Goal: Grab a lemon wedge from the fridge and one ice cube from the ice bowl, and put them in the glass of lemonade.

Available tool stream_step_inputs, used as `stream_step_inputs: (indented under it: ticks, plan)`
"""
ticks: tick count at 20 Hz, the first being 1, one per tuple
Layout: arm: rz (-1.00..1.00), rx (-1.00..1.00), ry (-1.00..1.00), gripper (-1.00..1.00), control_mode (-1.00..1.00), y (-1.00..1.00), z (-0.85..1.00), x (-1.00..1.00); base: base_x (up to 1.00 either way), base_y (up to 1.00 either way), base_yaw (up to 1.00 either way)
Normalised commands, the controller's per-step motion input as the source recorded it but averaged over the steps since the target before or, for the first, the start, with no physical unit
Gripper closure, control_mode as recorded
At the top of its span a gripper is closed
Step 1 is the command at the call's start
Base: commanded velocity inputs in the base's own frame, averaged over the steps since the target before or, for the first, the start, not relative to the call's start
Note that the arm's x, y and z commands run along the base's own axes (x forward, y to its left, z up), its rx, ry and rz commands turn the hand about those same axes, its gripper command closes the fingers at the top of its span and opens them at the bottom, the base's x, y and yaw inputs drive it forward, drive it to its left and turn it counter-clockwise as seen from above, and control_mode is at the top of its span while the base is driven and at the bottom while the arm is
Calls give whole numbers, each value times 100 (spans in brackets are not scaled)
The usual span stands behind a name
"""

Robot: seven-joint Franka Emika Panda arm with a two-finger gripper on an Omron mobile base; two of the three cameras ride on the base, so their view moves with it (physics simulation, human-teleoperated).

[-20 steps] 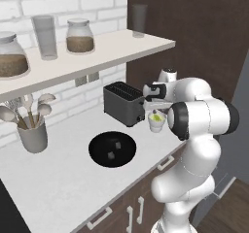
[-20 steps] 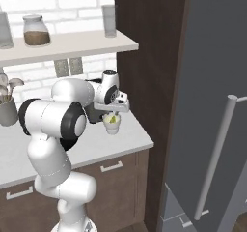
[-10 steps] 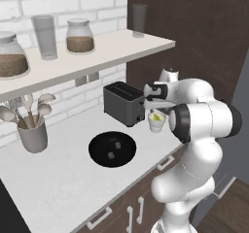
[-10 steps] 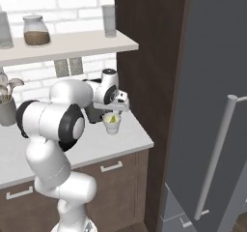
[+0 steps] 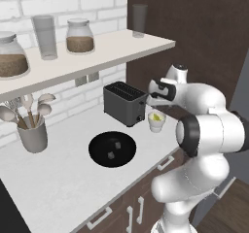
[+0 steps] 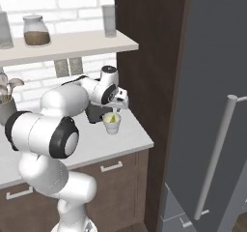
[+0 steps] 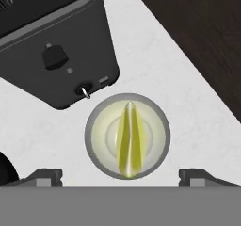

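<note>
A matt, faintly speckled white stone-like counter carries a dark grey toaster with a smooth satin shell, perhaps metal. At its back edge, a matt grey pot holds pale wooden-looking utensils. The ice bowl is smooth matt black. The glass of lemonade looks like glossy whitish plastic, a bright waxy lemon wedge inside. The fridge is matt grey with brushed handles.

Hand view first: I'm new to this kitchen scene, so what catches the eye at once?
The lemon wedge stands on edge in the glass of lemonade, directly under the open gripper. A dark toaster sits beside the glass, and the black ice bowl lies further along the counter.
</note>
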Motion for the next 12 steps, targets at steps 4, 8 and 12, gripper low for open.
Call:
stream_step_inputs:
  ticks: [4, 8, 12]
  plan:
    - [1, 3, -7, -100, -100, 8, 29, -44, 0, 0, 0]
    - [7, 0, -5, -100, -100, 32, 16, -54, 0, 0, 0]
    - [12, 0, 0, -100, -100, 61, 2, -50, 0, 0, 0]
